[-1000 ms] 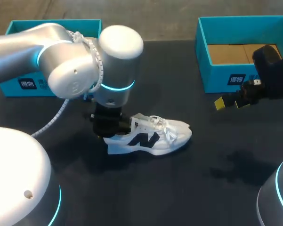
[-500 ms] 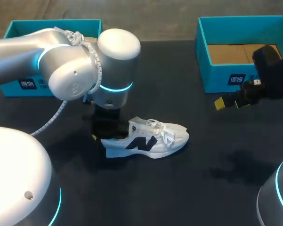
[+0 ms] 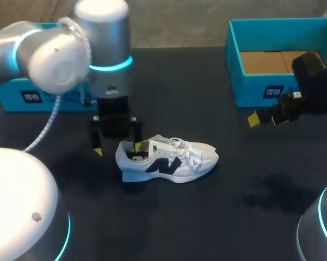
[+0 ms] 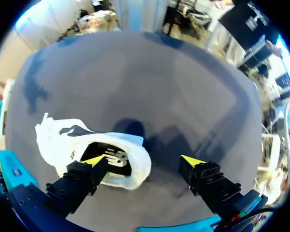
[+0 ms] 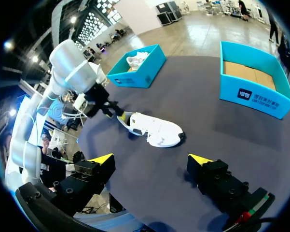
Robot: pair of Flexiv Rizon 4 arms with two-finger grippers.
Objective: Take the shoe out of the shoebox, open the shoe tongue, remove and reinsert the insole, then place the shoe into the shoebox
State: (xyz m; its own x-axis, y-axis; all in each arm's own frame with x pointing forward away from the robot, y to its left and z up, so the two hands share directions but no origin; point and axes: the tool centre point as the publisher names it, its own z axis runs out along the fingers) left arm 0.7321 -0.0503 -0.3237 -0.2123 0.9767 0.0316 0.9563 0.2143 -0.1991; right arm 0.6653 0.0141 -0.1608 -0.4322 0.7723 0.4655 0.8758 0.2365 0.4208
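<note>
Shoe [image 3: 168, 159] lengthwise across table [image 3: 207, 217], toe toward right gripper [image 3: 266, 118], heel under left gripper [image 3: 117, 149], both released, empty

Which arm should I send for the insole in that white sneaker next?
Left. The left claw hangs open right over the white sneaker's heel, one yellow fingertip at the opening above the black insole. The right claw sits far off beside the shoebox.
</note>
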